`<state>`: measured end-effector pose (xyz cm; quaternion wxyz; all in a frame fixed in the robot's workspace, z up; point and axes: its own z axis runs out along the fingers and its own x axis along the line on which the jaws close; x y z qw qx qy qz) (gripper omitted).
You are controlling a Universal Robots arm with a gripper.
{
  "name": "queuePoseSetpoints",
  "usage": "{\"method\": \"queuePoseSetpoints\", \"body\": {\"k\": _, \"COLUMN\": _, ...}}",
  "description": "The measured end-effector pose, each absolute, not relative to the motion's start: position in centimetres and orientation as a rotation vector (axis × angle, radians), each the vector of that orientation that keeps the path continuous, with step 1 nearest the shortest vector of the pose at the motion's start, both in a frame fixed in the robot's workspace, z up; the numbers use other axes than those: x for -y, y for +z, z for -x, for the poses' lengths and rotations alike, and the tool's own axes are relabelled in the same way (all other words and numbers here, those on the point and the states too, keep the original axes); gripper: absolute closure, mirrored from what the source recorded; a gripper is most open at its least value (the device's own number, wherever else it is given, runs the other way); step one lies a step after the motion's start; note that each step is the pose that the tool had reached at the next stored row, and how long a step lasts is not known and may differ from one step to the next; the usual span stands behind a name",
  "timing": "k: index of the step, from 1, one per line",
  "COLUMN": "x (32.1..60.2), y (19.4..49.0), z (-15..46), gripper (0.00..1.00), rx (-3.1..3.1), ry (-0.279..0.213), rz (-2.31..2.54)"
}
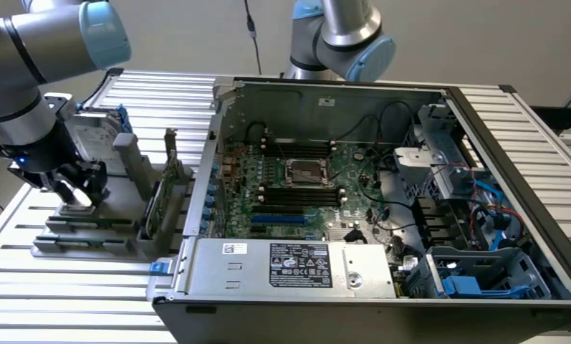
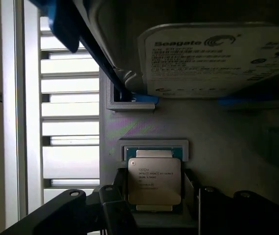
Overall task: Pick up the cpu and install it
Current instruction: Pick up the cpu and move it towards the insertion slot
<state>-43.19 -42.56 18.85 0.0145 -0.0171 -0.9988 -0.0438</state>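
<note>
cpu [image 2: 154, 180], printed face up (wrist view)

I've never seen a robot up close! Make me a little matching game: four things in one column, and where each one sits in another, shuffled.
Things:
1. cpu
2. hard drive
3. socket
4. gripper

Places:
A. middle of the green board inside the computer case
B. upright on the grey rack, trimmed in blue
C. flat in a small recess on the rack
D. low over the rack, outside the case

Pairs: 1-C, 2-B, 3-A, 4-D
</note>
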Motion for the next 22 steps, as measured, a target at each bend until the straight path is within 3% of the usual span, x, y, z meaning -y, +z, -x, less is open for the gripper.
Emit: {"method": "queuePoseSetpoints", "body": {"k": 22, "x": 42.1, "y": 28.7, "z": 42.9, "gripper": 0.45, "rx": 3.109, "ry": -0.136, "rz": 0.053}}
